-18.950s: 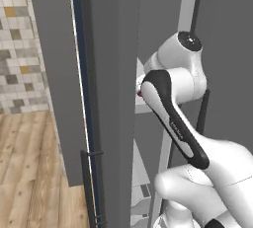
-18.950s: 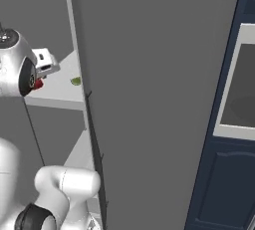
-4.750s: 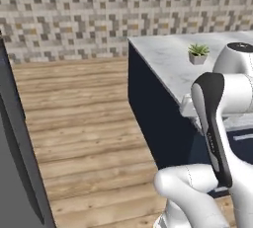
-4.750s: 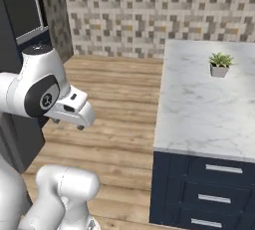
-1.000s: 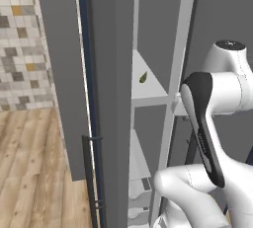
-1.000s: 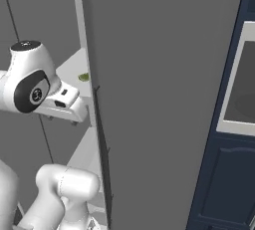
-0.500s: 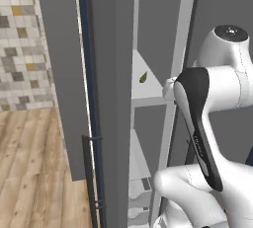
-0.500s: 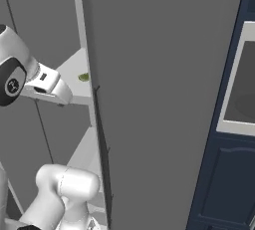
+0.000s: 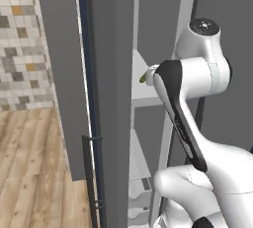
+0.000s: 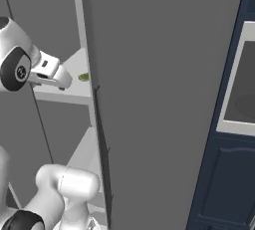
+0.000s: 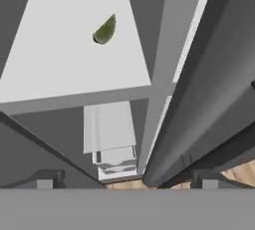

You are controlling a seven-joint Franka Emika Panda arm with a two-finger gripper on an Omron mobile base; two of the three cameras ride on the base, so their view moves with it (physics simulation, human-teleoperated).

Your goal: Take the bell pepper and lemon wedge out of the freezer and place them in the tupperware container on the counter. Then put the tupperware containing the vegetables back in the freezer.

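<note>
Lemon wedge (image 11: 104,30) lies alone on the white shelf (image 11: 74,64) inside the freezer (image 10: 149,74), ahead of the fingers (image 11: 124,183) and somewhat to one side of the line between them, well apart from the tips. It rests flat, with its pointed end away from the shelf's front edge. In the right base view the same green piece (image 10: 83,77) sits just beyond the hand, near the front edge of the shelf and close to the side wall.

The two finger tips stand far from each other at the bottom of the hand view, so the fingers are wide and hold nothing.

I judge the step in hand to be the reach for the wedge. The piece looks small and light, probably firm, with a smooth curved skin that may slip. Because it is low and thin, the fingers must come down almost to the shelf and close across its thicker middle, not across the pointed end, where it could turn or shoot out. The hand should also shift sideways first, so the wedge comes between the tips. The wall nearby leaves little room on that side.
</note>
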